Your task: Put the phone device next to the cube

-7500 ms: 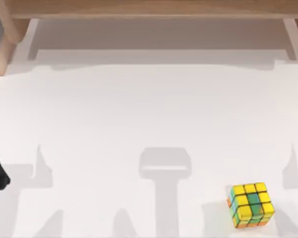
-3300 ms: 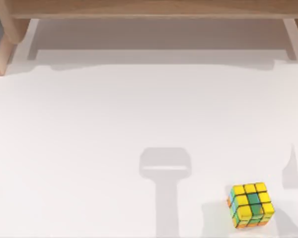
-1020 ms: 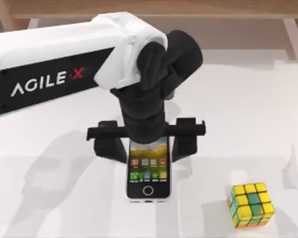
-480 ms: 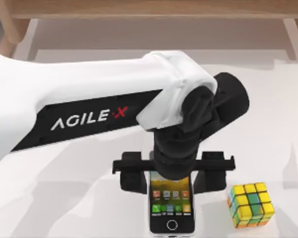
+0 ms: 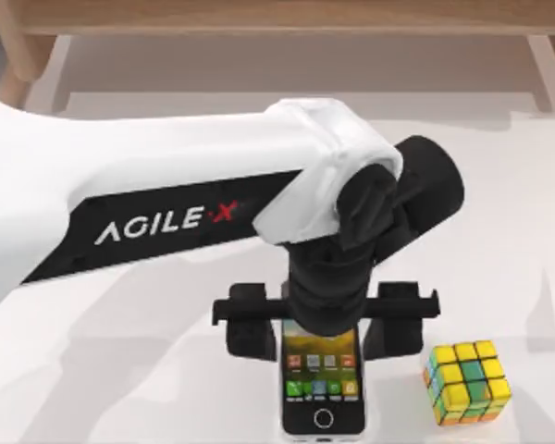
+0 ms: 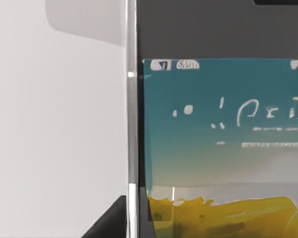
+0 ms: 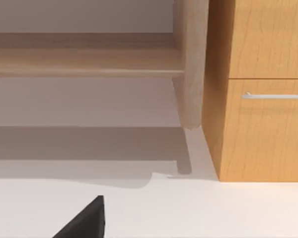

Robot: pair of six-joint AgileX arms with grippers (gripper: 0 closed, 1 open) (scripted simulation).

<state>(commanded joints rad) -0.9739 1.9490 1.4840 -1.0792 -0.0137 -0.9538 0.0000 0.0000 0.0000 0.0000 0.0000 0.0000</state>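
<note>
The phone device (image 5: pixel 322 393) is a white-framed smartphone with app icons and a round home button. It sits near the table's front edge, its upper part under my left wrist. My left gripper (image 5: pixel 322 347) is shut on it, with a black finger against each long side. The left wrist view shows the phone's screen (image 6: pixel 218 124) and frame from very close. The cube (image 5: pixel 467 381), mostly yellow with green and orange tiles, stands on the table a short gap to the phone's right. A dark corner of my right gripper (image 7: pixel 87 220) shows in the right wrist view.
A wooden shelf (image 5: pixel 277 18) runs along the table's back edge. The right wrist view faces a wooden cabinet with a drawer handle (image 7: pixel 273 95) and a shelf leg (image 7: pixel 191 64). My left arm (image 5: pixel 148 213) spans the table's left and middle.
Over the last second my left gripper carried the phone right and toward the front edge, closer to the cube. In the last half second it barely moved. The cube stayed put.
</note>
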